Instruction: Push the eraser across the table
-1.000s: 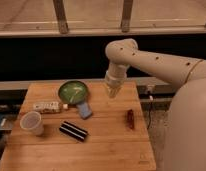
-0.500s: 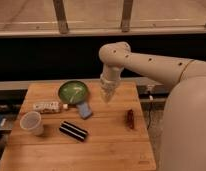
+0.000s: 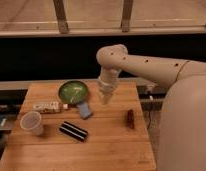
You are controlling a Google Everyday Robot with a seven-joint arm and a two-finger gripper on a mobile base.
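The eraser (image 3: 73,131), a flat black block with white stripes, lies on the light wooden table (image 3: 111,145) left of the middle, near the front. My gripper (image 3: 104,98) hangs from the white arm above the table's middle back. It is up and to the right of the eraser, well apart from it, beside the blue pad.
A green bowl (image 3: 73,92) stands at the back left. A blue sponge-like pad (image 3: 85,110) lies just in front of it. A white cup (image 3: 32,123) stands at the left edge, a small patterned bottle lying behind it. A reddish-brown stick (image 3: 130,119) lies at the right.
My arm and gripper have moved left and slightly down over the table, closer to the blue pad and the eraser. The objects on the table have not moved.
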